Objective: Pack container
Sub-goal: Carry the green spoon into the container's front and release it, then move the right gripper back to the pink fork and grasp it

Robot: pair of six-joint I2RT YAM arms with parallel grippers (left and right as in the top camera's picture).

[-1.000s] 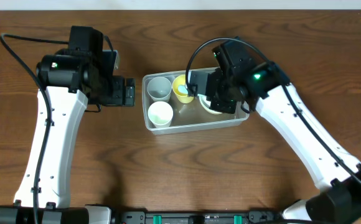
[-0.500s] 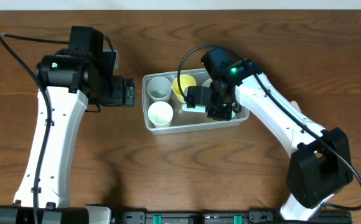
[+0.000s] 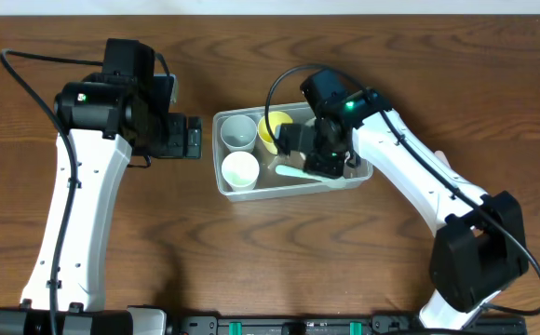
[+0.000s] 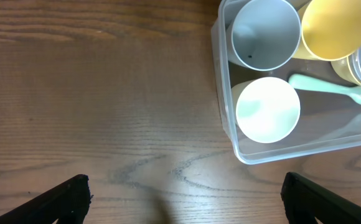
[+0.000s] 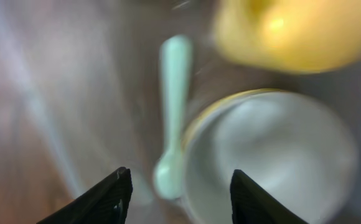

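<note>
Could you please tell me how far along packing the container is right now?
Done: a grey cup, a white cup, a yellow cup, a bowl and a spoon sit inside the container. In hand: nothing; the right gripper hangs open over the spoon, the left gripper is open beside the container. Left: no loose items are visible outside it, so packing looks nearly complete.

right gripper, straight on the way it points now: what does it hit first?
The right gripper would most likely meet the mint spoon first, its scoop end lying in line with the open jaws on the container floor. The pale bowl rim sits close beside. Blurred view; depth uncertain.
</note>
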